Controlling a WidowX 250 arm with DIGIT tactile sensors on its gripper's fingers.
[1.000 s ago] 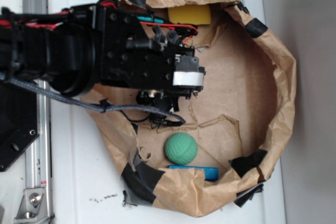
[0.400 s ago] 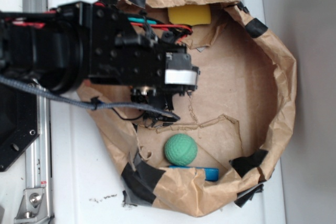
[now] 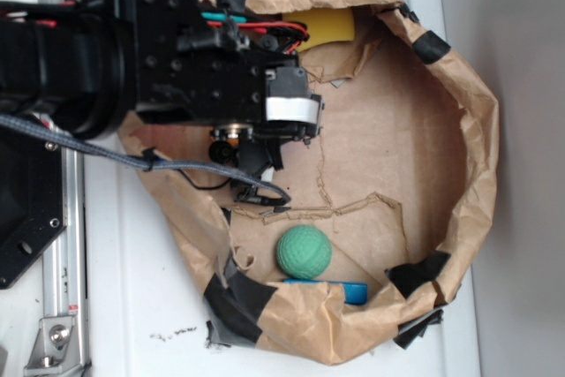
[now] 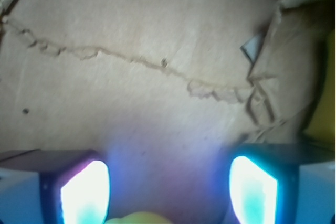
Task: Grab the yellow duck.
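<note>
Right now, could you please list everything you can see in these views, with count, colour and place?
paper ring: one, brown with black tape patches, on the white table.
green ball: one, green, near bottom of the ring.
blue block: one, blue, just below the ball against the ring wall.
yellow sponge: one, yellow, top of the ring, partly behind the arm.
yellow duck: one sliver, yellow-green, between the fingers at the wrist view's bottom edge.
gripper: one, black; fingers apart.

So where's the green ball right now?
In the exterior view the green ball sits low in the paper nest, just above the blue block and below the arm's end effector.
</note>
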